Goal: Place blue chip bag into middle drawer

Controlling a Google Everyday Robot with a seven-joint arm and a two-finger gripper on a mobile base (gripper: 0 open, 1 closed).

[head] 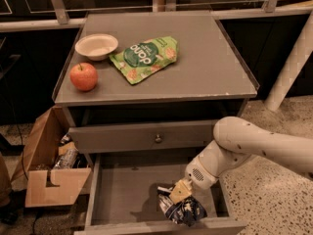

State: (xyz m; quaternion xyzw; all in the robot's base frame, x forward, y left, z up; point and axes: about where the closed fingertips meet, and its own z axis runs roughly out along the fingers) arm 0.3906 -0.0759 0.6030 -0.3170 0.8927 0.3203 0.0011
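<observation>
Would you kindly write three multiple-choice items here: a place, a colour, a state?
1. Where is the crinkled dark navy foil chip bag? A cabinet top; B front of the open shallow grey wooden drawer; C cardboard box.
2. What colour is the round apple? A green; B yellow; C red.
3. The two-finger gripper above the bag is: A shut on its top; B open, clear of it; C gripping the knob.
Answers: 1 B, beside the drawer's front wall; 2 C, red skin; 3 A, it pinches the bag's upper edge.
</observation>
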